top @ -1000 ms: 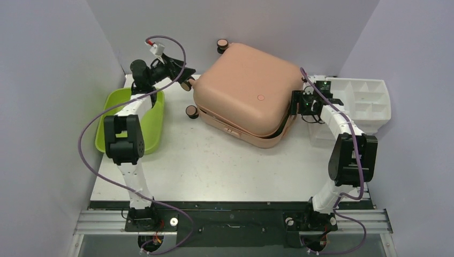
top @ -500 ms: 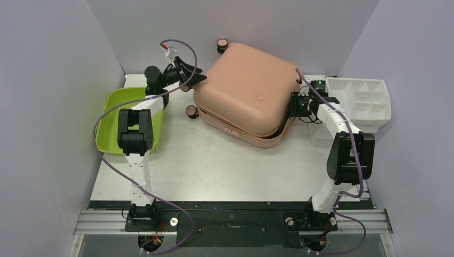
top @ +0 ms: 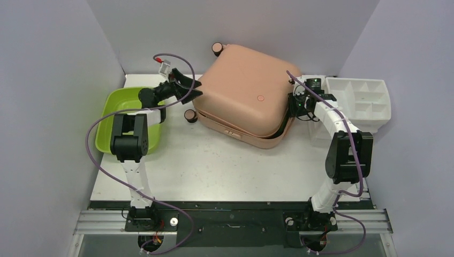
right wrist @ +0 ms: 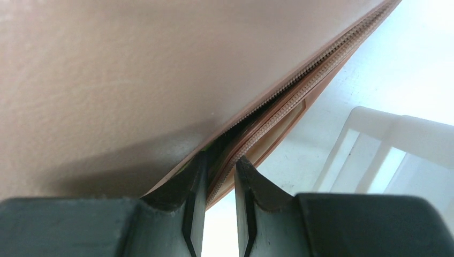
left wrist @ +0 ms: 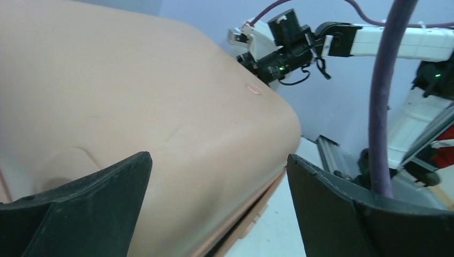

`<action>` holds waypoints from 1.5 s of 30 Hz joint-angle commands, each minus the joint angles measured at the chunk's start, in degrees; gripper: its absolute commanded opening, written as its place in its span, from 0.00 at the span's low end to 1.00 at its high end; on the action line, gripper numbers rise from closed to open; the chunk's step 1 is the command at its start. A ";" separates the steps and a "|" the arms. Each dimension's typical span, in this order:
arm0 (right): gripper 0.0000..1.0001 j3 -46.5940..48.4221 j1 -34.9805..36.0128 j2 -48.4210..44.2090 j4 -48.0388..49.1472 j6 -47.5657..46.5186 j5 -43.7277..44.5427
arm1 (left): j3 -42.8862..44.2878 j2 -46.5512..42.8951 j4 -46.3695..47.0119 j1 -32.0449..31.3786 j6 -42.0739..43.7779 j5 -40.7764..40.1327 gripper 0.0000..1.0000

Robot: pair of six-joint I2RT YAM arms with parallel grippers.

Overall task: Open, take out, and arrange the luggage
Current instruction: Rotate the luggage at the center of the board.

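Pink luggage (top: 243, 93), round logo (top: 260, 98) unreadable, left end effector (top: 194, 90) open, right end effector (right wrist: 219, 159) pinching zipper edge (right wrist: 278, 107)

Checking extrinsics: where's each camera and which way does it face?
Top: above and behind the bases, looking down on the table; left arm, right arm, suitcase, tub, organizer.
Left wrist: looks across the suitcase toward the right arm; left gripper fingers wide apart.
Right wrist: tight on the zip seam; right gripper fingers nearly together.
Shared: top and left wrist show the logo.
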 commanded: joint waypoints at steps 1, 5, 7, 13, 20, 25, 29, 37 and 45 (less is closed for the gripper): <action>0.17 0.04 5.52 2.22 -12.81 -7.69 -9.00 | -7.10 -2.46 7.76 -1.58 -12.98 9.43 0.96; 0.17 1.80 6.20 3.61 -15.27 -12.36 -9.78 | -14.23 -6.86 8.78 -1.90 -12.20 10.26 0.96; 0.17 2.88 6.31 4.74 -15.84 -14.03 -9.70 | -17.02 -8.23 8.79 -2.10 -11.31 10.50 0.96; 0.17 4.46 6.98 6.73 -18.19 -18.63 -9.83 | -21.86 -11.61 8.81 -1.95 -10.04 10.47 0.97; 0.46 4.09 6.65 2.98 -19.27 -17.87 -8.13 | -22.28 -20.07 0.37 0.78 -4.81 7.63 0.97; 0.57 5.38 5.64 -3.33 -21.32 -17.74 -9.07 | -22.10 -24.71 -31.32 -0.37 25.56 5.35 0.96; 0.60 7.21 4.13 -8.39 -24.10 -18.89 -10.79 | -13.55 -27.33 -82.22 -2.89 65.26 3.97 0.96; 0.62 10.33 -1.09 -14.45 -26.91 -19.03 -13.90 | 7.95 -21.81 -140.96 -11.03 131.42 -15.65 0.96; 0.63 7.31 -3.26 -19.63 -23.32 -15.99 -18.07 | 8.59 -19.78 -144.06 -14.27 145.82 -26.64 1.00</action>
